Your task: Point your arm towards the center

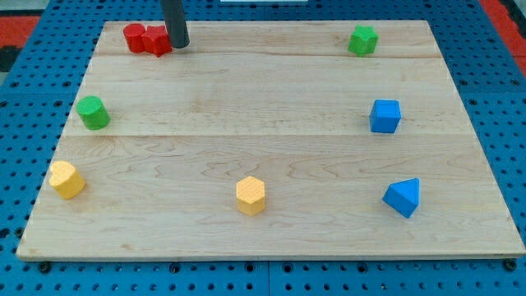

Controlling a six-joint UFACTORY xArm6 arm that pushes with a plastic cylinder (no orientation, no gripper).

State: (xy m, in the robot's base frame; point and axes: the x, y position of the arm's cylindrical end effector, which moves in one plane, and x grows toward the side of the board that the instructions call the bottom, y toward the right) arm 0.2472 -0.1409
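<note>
My tip [179,45] is at the view's top left, on the wooden board [271,107], touching or just right of two red blocks [146,39] that stand side by side. A green cylinder [93,113] lies at the left. A yellow block [66,179] lies at the lower left. A yellow hexagonal block [251,196] lies at the bottom middle. A green block [362,39] lies at the top right. A blue cube [385,116] lies at the right. A blue triangular block [403,197] lies at the lower right.
The board rests on a blue perforated surface [33,99] that shows on all sides. A red strip [20,25] shows at the view's top left corner.
</note>
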